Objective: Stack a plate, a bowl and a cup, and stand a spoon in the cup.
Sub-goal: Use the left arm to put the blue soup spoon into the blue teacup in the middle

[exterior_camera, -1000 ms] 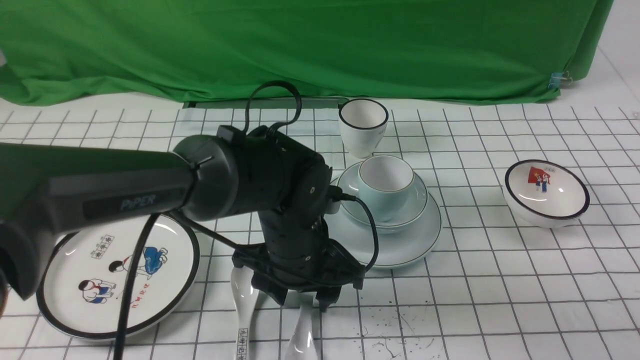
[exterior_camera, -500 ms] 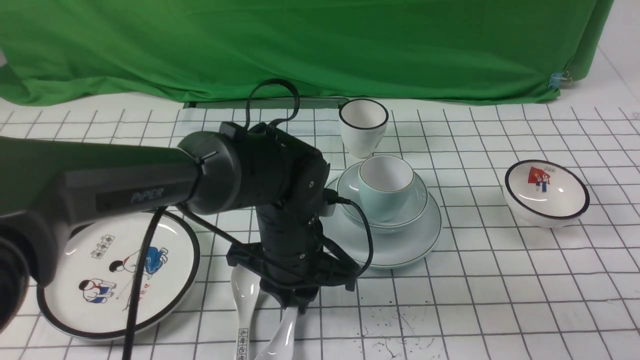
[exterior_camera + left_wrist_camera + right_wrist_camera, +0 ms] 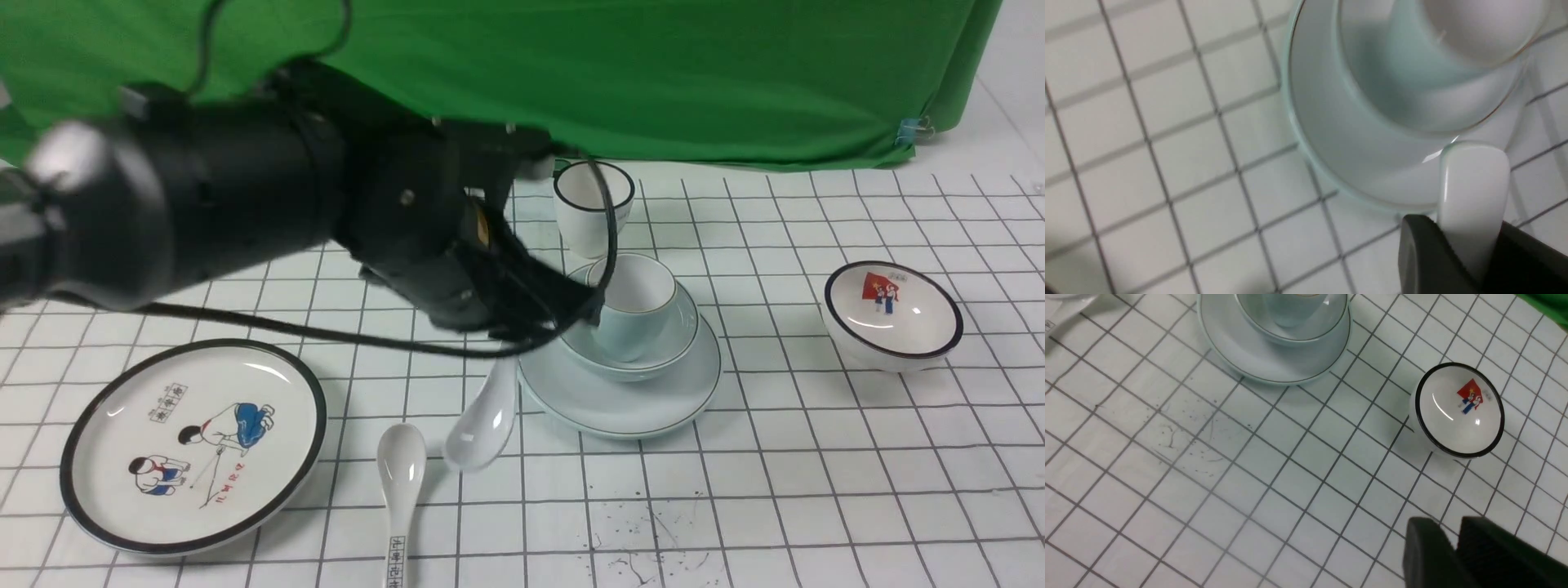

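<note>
The pale blue-green plate (image 3: 620, 404) carries the matching bowl (image 3: 661, 351), and the small cup (image 3: 633, 306) stands in the bowl. My left gripper (image 3: 516, 347) is shut on the handle of the plain white spoon (image 3: 483, 420). The spoon hangs bowl-end down above the table, just left of the stack. In the left wrist view the spoon handle (image 3: 1472, 192) sticks out between the jaws of the gripper (image 3: 1470, 245), close to the plate (image 3: 1314, 134) and the cup (image 3: 1478, 24). My right gripper (image 3: 1449, 528) is partly open and empty over bare table, apart from the plate (image 3: 1237, 347).
A black-rimmed plate with cartoon children (image 3: 196, 445) lies at the front left. A spoon with a printed handle (image 3: 398, 490) lies beside it. A black-rimmed white cup (image 3: 592, 204) stands behind the stack. A black-rimmed picture bowl (image 3: 891, 314) sits at the right, also in the right wrist view (image 3: 1457, 412).
My left gripper has lifted the plain spoon off the table and swung up and back toward the stack. The spoon now hangs in the air.
</note>
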Robot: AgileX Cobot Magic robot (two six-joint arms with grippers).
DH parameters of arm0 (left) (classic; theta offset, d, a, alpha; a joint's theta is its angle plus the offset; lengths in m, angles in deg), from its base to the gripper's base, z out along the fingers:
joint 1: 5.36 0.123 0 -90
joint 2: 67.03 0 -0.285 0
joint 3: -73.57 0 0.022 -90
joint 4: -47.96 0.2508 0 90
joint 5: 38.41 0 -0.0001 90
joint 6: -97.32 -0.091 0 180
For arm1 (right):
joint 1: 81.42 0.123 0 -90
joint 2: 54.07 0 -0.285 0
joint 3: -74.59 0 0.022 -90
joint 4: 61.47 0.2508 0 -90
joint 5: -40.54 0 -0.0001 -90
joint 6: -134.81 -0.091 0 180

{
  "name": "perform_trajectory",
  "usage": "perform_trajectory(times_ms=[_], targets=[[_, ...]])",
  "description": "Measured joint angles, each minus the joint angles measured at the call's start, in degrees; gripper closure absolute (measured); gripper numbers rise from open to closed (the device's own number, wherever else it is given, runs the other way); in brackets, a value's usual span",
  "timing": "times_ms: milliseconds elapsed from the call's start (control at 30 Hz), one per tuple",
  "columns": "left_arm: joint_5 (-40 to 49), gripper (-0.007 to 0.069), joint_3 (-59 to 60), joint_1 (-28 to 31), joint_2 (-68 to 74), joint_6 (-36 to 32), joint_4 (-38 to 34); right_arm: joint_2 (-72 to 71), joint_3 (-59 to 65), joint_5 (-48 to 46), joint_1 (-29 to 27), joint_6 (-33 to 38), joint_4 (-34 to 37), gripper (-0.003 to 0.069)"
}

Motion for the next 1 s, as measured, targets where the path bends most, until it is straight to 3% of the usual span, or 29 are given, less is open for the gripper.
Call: perform_trajectory(times_ms=[267,533,733,1000], targets=[[-20.3,0.054,0.0,-0.36,-3.24,-2.36,0.0,-2.19,-0.11,-0.99,0.0,-0.85,-3.46,0.0495],[-40.3,0.054,0.01,-0.89,4.41,-2.78,3.11,-10.25,-1.08,-1.09,0.0,-4.39,-8.58,0.0491],[-48.55,0.054,0.01,-0.89,10.9,-5.94,6.66,-11.34,-1.08,-0.96,0.0,-4.59,-8.8,0.0489],[-56.34,0.054,0.06,1.78,17.26,-8.16,3.4,-11.34,-1.08,-0.54,0.0,-4.59,-10.16,0.0489]])
